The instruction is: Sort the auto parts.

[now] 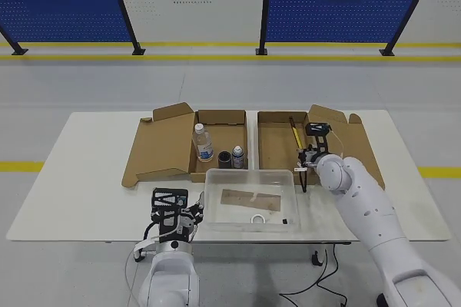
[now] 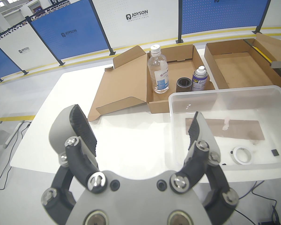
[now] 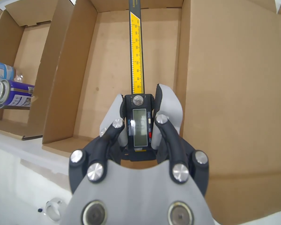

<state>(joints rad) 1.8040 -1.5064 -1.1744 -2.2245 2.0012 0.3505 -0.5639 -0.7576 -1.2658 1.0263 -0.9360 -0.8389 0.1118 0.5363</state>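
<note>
My right gripper (image 3: 138,99) is shut on a digital caliper (image 3: 137,47) with a yellow scale, held over the right cardboard box (image 1: 273,146); the caliper's beam points toward the box's far wall. In the top view the right gripper (image 1: 313,147) sits at that box's right side. The left cardboard box (image 2: 178,54) holds a clear water bottle (image 2: 158,69), a black cylindrical part (image 2: 183,84) and a spray can (image 2: 199,78). My left gripper (image 2: 142,127) stands open near the table's front edge, beside the clear plastic bin (image 1: 215,184). A metal ring (image 2: 242,155) lies in the bin.
The bin also holds a brown card (image 2: 236,129) and a small black piece (image 2: 274,152). Both boxes have open flaps (image 1: 157,150) spread on the white table (image 1: 77,176). Bare tabletop lies at the left.
</note>
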